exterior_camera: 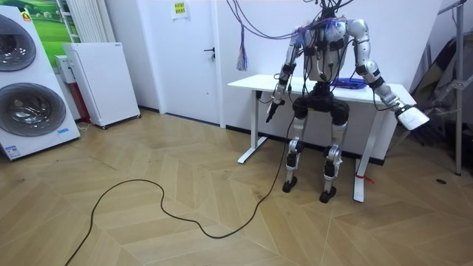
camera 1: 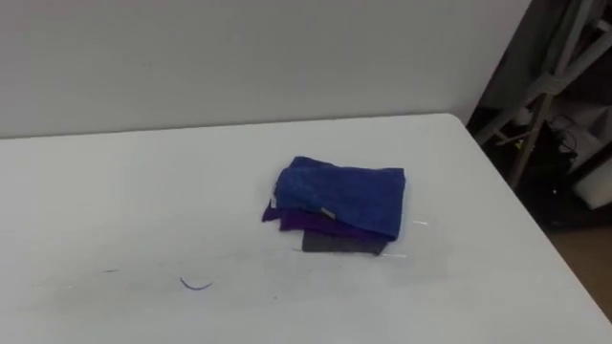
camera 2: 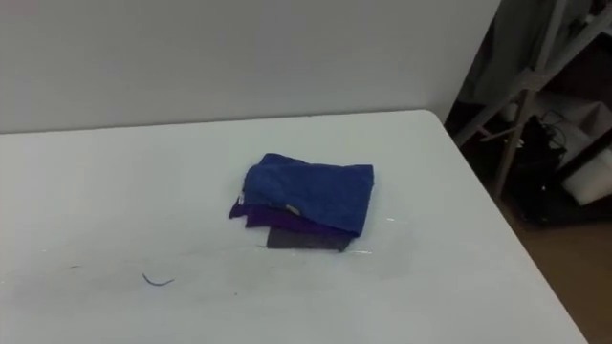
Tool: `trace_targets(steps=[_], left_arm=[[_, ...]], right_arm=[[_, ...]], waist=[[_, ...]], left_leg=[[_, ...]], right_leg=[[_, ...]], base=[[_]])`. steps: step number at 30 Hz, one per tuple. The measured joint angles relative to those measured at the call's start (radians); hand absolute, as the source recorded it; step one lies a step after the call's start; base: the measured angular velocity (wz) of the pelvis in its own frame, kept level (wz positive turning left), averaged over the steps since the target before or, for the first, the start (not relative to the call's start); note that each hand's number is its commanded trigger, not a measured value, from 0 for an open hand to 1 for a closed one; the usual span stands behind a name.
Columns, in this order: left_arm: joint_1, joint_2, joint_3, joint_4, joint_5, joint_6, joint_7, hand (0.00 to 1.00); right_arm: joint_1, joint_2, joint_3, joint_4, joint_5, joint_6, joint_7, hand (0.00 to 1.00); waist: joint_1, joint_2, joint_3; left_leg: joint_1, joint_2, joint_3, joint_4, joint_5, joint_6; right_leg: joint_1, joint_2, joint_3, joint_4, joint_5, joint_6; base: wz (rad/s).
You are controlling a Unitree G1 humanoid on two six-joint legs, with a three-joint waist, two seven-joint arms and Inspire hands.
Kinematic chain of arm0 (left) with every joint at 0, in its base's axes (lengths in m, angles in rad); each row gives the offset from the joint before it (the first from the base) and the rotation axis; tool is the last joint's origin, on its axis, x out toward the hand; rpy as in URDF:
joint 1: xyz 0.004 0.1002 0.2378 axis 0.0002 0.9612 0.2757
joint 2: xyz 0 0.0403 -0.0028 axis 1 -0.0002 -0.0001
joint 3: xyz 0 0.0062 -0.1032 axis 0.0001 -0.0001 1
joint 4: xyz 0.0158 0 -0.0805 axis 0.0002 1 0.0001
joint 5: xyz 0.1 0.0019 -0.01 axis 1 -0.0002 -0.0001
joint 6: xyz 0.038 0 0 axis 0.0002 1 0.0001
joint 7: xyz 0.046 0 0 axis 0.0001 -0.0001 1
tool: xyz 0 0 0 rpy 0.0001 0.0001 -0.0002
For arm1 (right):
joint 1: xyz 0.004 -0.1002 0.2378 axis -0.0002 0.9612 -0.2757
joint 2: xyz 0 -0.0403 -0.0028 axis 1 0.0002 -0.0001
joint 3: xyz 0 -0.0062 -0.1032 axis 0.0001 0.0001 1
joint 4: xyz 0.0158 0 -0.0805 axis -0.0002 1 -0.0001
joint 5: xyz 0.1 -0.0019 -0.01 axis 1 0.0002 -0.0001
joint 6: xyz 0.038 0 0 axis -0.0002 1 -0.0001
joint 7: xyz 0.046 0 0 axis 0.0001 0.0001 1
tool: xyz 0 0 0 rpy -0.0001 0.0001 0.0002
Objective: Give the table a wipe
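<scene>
Left hand (exterior_camera: pixel 272 112) hangs low at the robot's side in the room view, dark against the desk's leg and below the level of the top. It is too small there to tell whether it is open or closed. The right hand (exterior_camera: pixel 412 118) is held out from the body, off the right-hand end of the desk (camera 1: pixel 115 191) and lower than its top. Its state cannot be told either. Neither hand touches a cloth.

The robot stands upright on the wooden floor (exterior_camera: pixel 148 222), close against the near edge of the white desk and facing the wall behind it, with its back to the room camera.

The cloths lie in a small stack on the desk's right half, away from every edge. A blue cloth (camera 1: pixel 344 194) sits on top, folded and rumpled. A purple cloth (camera 1: pixel 296 221) pokes out beneath it at the left and front, and a dark grey cloth (camera 1: pixel 339 246) shows as a flat strip at the bottom front. Nearer the robot and to the left of the stack — well apart from it — a short curved blue mark (camera 1: pixel 196 284) sits on the white surface, with faint grey smudges (camera 1: pixel 105 272) further left.

Past the desk's right end stands a dark rack (camera 1: pixel 555 86). Along the room view's left are two stacked washing machines (exterior_camera: pixel 26 81), a white cabinet (exterior_camera: pixel 100 81) and a white door (exterior_camera: pixel 188 59).
</scene>
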Motion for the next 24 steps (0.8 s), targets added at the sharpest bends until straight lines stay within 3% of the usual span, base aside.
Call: trace_targets(steps=[4, 7, 10, 12, 15, 19, 24], left_arm=[[-0.005, -0.003, -0.007, 0.017, -0.018, 0.002, -0.004, 0.0], [-0.004, -0.008, -0.006, 0.039, -0.007, 0.014, -0.004, 0.0], [-0.009, -0.014, -0.013, 0.046, -0.005, 0.026, -0.002, 0.0], [-0.02, -0.012, -0.037, 0.067, 0.005, 0.03, 0.008, 0.0], [-0.043, -0.017, -0.074, 0.099, 0.018, 0.03, 0.028, 0.0], [-0.07, -0.023, -0.127, 0.133, 0.018, 0.031, 0.048, 0.0], [-0.076, -0.039, -0.185, 0.132, 0.024, 0.046, 0.069, 0.0]], right_arm=[[0.014, 0.032, 0.035, 0.117, 0.023, 0.017, 0.093, 0.0], [0.015, 0.041, 0.099, 0.219, -0.023, 0.07, 0.212, 0.0], [0.02, 0.046, 0.219, 0.256, -0.205, 0.126, 0.314, 0.0], [0.014, 0.048, 0.298, 0.256, -0.389, 0.149, 0.37, 0.0], [-0.018, 0.052, 0.37, 0.249, -0.623, 0.163, 0.408, 0.0], [-0.053, 0.055, 0.478, 0.194, -0.813, 0.18, 0.436, 0.0], [-0.07, 0.082, 0.569, 0.117, -0.982, 0.183, 0.468, 0.0]], waist=[[0.006, 0.006, -0.0019], [0.005, 0.015, -0.0053], [0.013, 0.022, -0.0056], [0.036, 0.029, -0.0071], [0.064, 0.036, -0.0055], [0.106, 0.045, -0.0038], [0.14, 0.067, 0.0027]], left_leg=[[0.001, 0.007, 0.018, 0.001, -0.004, -0.002], [-0.005, 0.008, 0.024, 0.001, -0.005, -0.003], [-0.003, 0.008, 0.024, 0.002, -0.005, -0.003], [-0.002, 0.008, 0.024, 0.003, -0.006, -0.004], [-0.003, 0.008, 0.024, 0.004, -0.007, -0.003], [-0.002, 0.008, 0.021, 0.005, -0.007, -0.004], [-0.005, 0.009, 0.007, 0.011, -0.007, -0.004]], right_leg=[[-0.006, 0.005, 0.011, 0.001, -0.003, -0.007], [-0.015, 0.007, 0.016, 0.003, -0.002, -0.01], [-0.015, 0.008, 0.018, 0.003, -0.001, -0.01], [-0.015, 0.009, 0.02, 0.001, 0.004, -0.007], [-0.015, 0.009, 0.017, 0.001, 0.005, -0.006], [-0.01, 0.01, 0.017, 0.002, 0.011, -0.015], [0.005, 0.008, -0.001, -0.013, 0.01, -0.009]], base=[[-0.1], [-0.06], [-0.02], [-0.07], [0.0], [0.03], [0.11]])
